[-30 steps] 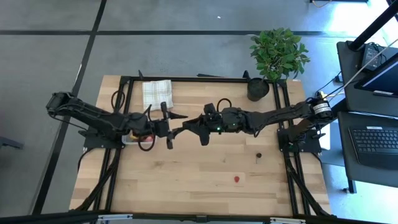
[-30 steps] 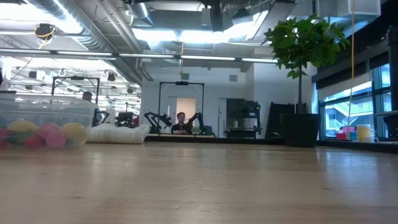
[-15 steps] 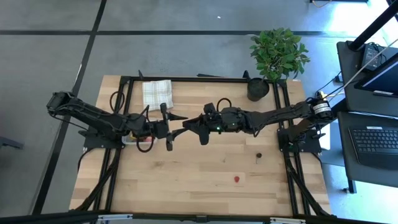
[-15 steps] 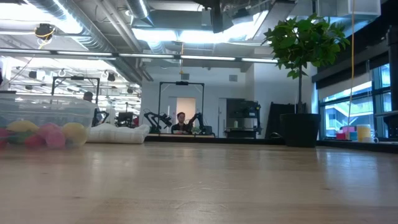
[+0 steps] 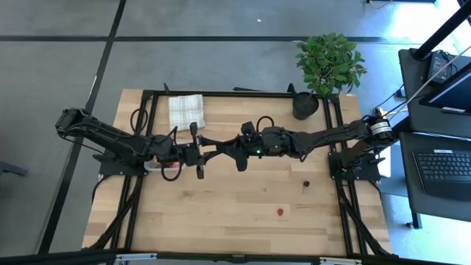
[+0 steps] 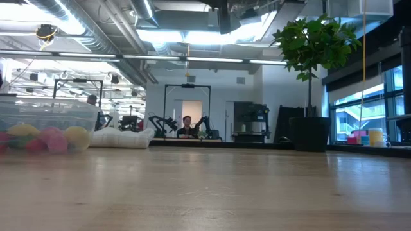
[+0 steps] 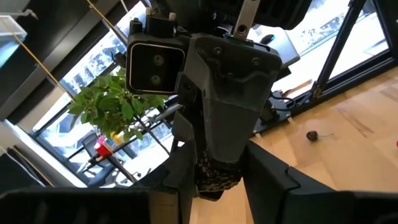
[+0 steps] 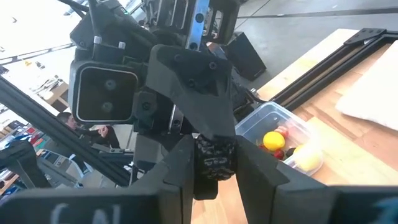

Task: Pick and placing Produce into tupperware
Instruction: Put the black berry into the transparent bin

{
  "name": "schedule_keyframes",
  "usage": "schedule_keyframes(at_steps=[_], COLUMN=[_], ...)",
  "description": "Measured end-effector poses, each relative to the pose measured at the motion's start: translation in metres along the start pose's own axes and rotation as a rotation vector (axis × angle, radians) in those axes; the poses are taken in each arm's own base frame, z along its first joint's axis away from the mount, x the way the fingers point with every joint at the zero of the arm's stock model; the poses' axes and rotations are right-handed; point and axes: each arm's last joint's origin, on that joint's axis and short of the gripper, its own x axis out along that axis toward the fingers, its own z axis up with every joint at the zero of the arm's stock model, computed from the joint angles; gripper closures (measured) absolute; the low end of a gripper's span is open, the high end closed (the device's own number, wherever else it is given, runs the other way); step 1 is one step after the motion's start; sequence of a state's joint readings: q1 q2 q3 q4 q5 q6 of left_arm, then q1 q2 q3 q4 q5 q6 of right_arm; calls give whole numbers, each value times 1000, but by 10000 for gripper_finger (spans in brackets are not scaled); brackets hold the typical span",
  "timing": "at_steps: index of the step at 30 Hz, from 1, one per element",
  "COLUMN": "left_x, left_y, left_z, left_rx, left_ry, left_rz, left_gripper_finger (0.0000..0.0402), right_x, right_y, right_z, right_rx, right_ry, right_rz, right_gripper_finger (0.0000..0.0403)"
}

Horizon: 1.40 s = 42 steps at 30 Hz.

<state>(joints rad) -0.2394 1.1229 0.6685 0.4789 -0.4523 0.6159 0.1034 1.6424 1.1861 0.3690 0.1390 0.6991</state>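
left hand (image 5: pixel 207 156) has closed in since the earlier frame and is now clenching the dark fruit piece (image 7: pixel 214 177) at mid surface. right hand (image 5: pixel 222 152) is gripping it too. right should be letting go fully before left is swinging back to the tupperware (image 8: pixel 297 129) under the left arm.

Clear tupperware (image 8: pixel 277 127) holds yellow and red produce (image 8: pixel 273 140).

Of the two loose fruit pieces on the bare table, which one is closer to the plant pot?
The small dark cherry-like piece. It lies nearer the black plant pot than the red strawberry-like piece, which sits closer to the table's front edge.
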Motion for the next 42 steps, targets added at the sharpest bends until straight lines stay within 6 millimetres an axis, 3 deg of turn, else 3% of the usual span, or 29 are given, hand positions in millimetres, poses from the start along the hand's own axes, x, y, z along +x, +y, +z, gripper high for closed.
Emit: schedule_keyframes(at_steps=[7, 19, 24, 32, 42], left_x=[0, 0, 0, 0, -1], left_y=[0, 0, 1, -1, -2], left_z=[0, 0, 1, -2, -1], left_rx=[-8, -37, -44, -78, -94], left_ry=[0, 2, -4, 25, 33], left_rz=[1, -3, 5, -9, -11], left_gripper_finger=[296, 310, 307, 321, 323], right_x=[0, 0, 0, 0, -12], right_y=[0, -3, -1, 4, 2], right_z=[0, -3, 0, 5, 5], right_rx=[0, -1, -36, -72, -120], right_ry=[0, 27, -1, -52, 55], right_rz=[0, -31, -5, 45, -39], right_gripper_finger=[295, 175, 143, 134, 138])
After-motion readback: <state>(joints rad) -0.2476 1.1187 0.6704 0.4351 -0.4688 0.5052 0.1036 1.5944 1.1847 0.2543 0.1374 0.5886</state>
